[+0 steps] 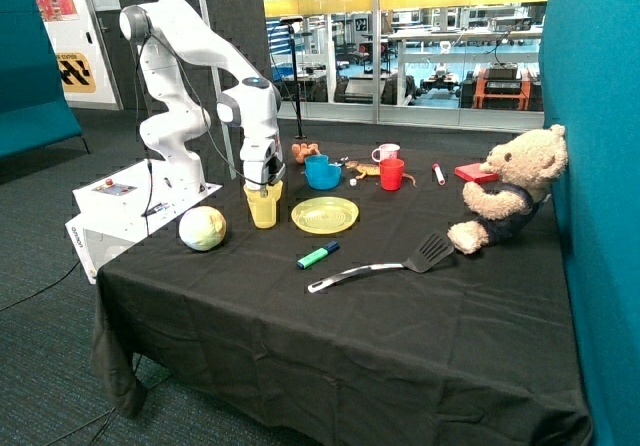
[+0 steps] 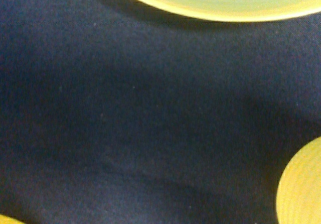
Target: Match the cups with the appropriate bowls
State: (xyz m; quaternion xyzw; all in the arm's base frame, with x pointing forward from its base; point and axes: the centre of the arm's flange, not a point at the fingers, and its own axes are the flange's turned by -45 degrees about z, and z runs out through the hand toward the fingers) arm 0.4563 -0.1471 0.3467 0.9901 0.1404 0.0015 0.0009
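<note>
The hand [image 1: 264,182] points straight down at the rim of the yellow cup [image 1: 263,207], which stands upright on the table [image 1: 400,326]; whether its fingers are apart or closed on the cup cannot be told. Above it the white arm [image 1: 200,46] rises from its base, bends at a high elbow and drops its last link vertically to the cup. A pale round ball [image 1: 202,228] lies near the cup on one side, and a flat yellow plate [image 1: 324,214] lies near it on the other; the plate's rim [image 2: 215,3] also shows in the wrist view over black cloth. Behind the plate stands a blue bowl [image 1: 322,172]. A red mug [image 1: 392,174] and a white mug [image 1: 385,152] stand further along. A green marker [image 1: 318,255], a spatula [image 1: 385,264] and a teddy bear [image 1: 510,188] lie well apart from the cup.
</note>
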